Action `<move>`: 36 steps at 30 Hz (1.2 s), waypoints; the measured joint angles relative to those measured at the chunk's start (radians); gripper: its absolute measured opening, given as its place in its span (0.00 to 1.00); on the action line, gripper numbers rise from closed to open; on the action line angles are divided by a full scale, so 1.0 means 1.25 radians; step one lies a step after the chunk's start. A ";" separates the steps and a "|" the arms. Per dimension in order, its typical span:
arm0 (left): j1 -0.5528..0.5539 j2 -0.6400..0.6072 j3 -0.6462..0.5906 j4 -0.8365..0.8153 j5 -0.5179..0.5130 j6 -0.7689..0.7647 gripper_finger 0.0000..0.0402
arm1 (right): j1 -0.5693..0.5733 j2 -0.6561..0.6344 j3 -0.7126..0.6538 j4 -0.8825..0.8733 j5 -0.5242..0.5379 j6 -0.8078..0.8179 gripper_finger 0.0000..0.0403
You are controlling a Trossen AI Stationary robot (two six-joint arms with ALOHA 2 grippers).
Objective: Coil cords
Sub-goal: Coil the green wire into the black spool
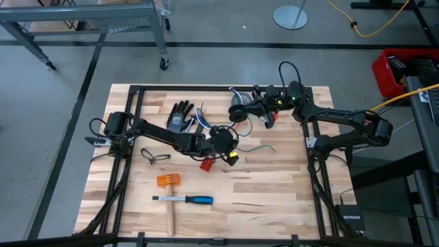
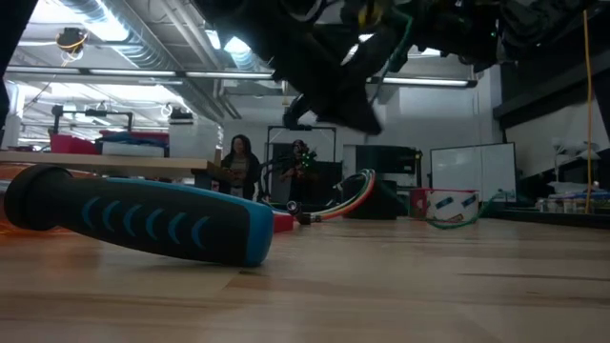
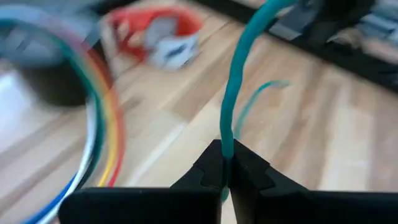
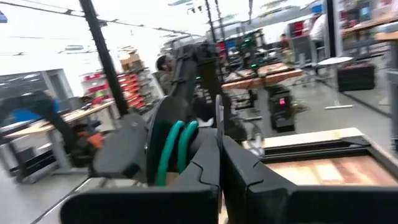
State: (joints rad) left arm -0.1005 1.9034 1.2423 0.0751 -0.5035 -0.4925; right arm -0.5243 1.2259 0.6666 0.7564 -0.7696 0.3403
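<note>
My left gripper is low over the middle of the table, shut on a green cord. That cord climbs from its fingertips toward my right gripper, which is raised at the far middle and shut. Two green loops stand right beside the right fingers, against a dark grey roll. Another length of green cord lies on the wood. A looped bundle of blue, white, yellow, orange and green strands arcs beside my left gripper. It shows near the glove in the high view. My left gripper pinches one strand of the green cord between its two fingertips, which slant down toward the table. The cord runs on past the tips, upward, in a gentle curve. My right gripper is shut about level, with the green loops against one finger. The fingers hide the place of contact.
A black-and-grey glove lies at the far left of the middle. A red piece sits beside my left gripper. A thin black cord, an orange-headed hammer and a blue-handled tool lie toward the near left.
</note>
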 joint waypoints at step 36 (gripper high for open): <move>0.075 -0.103 0.000 -0.393 0.004 -0.285 0.00 | 0.001 0.000 0.000 -0.648 0.021 -0.307 0.00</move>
State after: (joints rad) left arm -0.0069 1.7741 1.2423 -0.4164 -0.4983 -0.8493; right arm -0.5228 1.2259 0.6670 -0.0540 -0.7437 -0.0429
